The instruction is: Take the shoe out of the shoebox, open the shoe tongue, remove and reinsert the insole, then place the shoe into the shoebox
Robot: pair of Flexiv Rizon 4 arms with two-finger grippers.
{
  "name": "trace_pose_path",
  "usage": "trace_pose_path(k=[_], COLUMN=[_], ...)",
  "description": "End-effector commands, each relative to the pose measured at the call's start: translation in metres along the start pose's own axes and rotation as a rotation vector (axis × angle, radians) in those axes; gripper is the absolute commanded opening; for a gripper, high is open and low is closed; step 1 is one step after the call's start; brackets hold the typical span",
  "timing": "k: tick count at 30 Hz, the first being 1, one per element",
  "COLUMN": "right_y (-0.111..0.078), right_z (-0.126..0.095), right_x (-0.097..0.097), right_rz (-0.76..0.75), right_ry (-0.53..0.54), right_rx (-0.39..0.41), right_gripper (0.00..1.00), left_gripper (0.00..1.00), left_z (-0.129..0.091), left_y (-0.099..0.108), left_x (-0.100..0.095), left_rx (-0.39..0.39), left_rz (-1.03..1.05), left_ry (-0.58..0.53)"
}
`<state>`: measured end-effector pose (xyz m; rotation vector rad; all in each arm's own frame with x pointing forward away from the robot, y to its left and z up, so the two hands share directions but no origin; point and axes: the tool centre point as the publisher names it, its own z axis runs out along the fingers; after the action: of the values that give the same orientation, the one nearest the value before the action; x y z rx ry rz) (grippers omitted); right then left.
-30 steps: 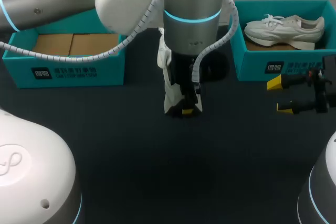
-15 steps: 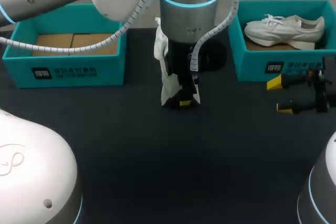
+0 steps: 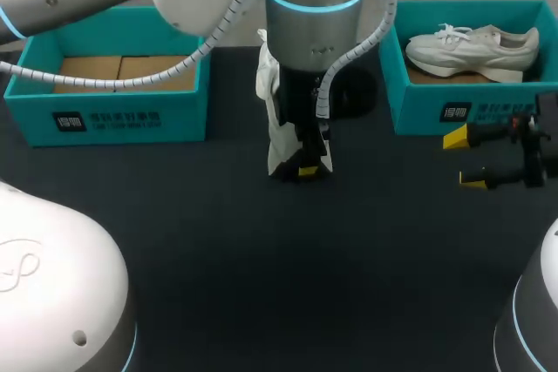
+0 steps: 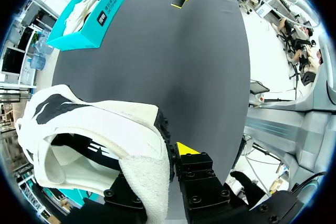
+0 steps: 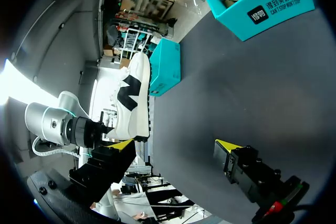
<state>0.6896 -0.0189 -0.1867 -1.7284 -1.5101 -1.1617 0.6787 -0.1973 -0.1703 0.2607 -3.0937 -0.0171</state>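
Observation:
A white shoe with a black side mark (image 3: 277,141) hangs upright under my left wrist over the middle of the table. My left gripper (image 3: 307,170) is shut on the shoe's heel collar (image 4: 142,156). One yellow fingertip (image 4: 186,149) shows outside the collar and the other finger is hidden inside the shoe (image 4: 100,129). The right wrist view shows this shoe (image 5: 134,98) from the side. My right gripper (image 3: 465,159) stands open at the table's right edge with nothing between its fingers (image 5: 176,145). An open teal shoebox (image 3: 105,115) with a cardboard floor sits at the back left.
A second teal box (image 3: 453,111) at the back right holds a plain white sneaker (image 3: 471,48), just beyond my right gripper. The left wrist view shows that box (image 4: 105,14) too. Dark tabletop (image 3: 261,267) spreads in front of the held shoe.
My left arm lifted the shoe a little, then held still. The right arm has not moved.

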Motion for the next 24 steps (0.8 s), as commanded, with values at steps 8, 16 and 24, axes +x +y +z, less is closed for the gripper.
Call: trace_pose_path(k=[8, 16, 24], right_y=[-0.001, -0.001, -0.001], right_z=[0.0, 0.0, 0.0], right_x=[0.0, 0.0, 0.0], right_rz=[0.001, 0.001, 0.001], right_ry=[-0.002, -0.002, -0.002], right_rx=[-0.003, -0.003, -0.003], right_gripper=[1.0, 1.0, 1.0], left_gripper=[0.0, 0.0, 0.0], left_z=[-0.004, -0.011, -0.013], left_y=[0.012, 0.034, 0.055], left_x=[-0.014, -0.038, -0.06], left_rx=[-0.001, 0.002, -0.024], left_rz=[0.031, 0.044, 0.037], left_ry=[0.014, 0.019, 0.02])
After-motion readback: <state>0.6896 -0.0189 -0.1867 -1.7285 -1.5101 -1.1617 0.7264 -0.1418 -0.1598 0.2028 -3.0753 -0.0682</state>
